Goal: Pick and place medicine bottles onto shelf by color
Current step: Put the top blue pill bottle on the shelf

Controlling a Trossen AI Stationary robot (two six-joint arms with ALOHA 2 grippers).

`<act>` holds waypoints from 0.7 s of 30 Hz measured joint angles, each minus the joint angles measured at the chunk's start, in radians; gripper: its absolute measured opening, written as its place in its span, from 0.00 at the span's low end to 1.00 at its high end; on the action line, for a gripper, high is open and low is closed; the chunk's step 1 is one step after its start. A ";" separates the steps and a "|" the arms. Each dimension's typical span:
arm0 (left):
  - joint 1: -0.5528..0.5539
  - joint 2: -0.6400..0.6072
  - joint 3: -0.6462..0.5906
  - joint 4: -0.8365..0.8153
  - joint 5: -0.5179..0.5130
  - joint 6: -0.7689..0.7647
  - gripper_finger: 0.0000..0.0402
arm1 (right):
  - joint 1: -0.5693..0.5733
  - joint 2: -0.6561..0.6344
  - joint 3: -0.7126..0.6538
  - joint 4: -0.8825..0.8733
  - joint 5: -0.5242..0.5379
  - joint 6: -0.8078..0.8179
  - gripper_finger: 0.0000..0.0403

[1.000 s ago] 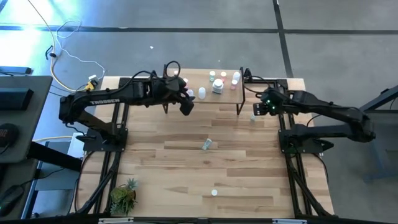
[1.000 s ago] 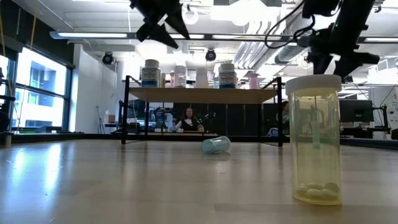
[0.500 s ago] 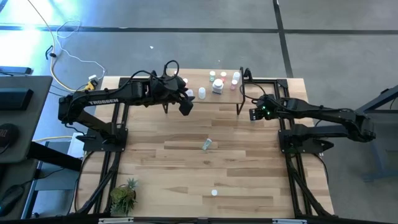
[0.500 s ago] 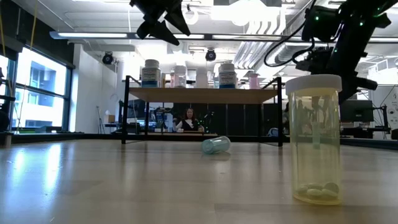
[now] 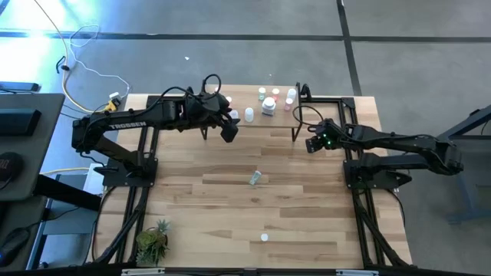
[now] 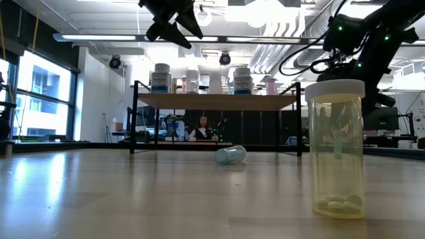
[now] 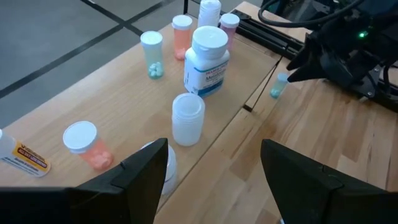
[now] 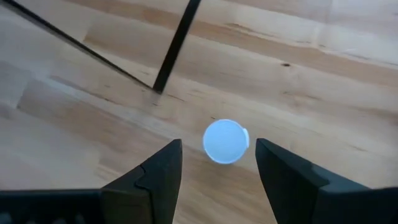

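A clear vial point(image 6: 335, 147) with a white cap stands nearest on the tabletop point(image 5: 230, 199); a vial point(image 5: 255, 178) lies mid-table. The right gripper point(image 8: 214, 163), fingers spread wide, hangs over an upright blue-capped vial point(image 8: 226, 141) beside the shelf point(image 7: 112, 106). The left gripper point(image 7: 214, 163), also wide apart, hovers over the shelf's bottles.

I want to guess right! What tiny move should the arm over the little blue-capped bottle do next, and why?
Probably lower straight down. The right gripper hangs open above the blue-capped vial, which stands upright on the table beside the shelf leg and lies between the fingers, not yet gripped.
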 joint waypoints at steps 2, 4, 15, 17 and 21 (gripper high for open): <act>0.000 0.000 0.000 0.000 0.000 0.000 0.62 | 0.000 0.001 -0.001 0.002 0.017 -0.026 0.48; 0.000 0.000 0.000 0.000 0.000 0.000 0.62 | 0.000 0.005 -0.001 0.010 0.025 -0.042 0.48; 0.000 0.000 0.000 0.000 0.000 0.000 0.62 | 0.000 0.100 -0.001 0.034 0.032 -0.069 0.48; 0.000 0.000 0.000 0.000 0.000 0.000 0.62 | 0.000 0.118 -0.001 0.037 0.034 -0.069 0.48; 0.000 0.000 0.000 0.000 0.000 0.001 0.62 | 0.000 0.133 -0.001 0.052 0.039 -0.069 0.46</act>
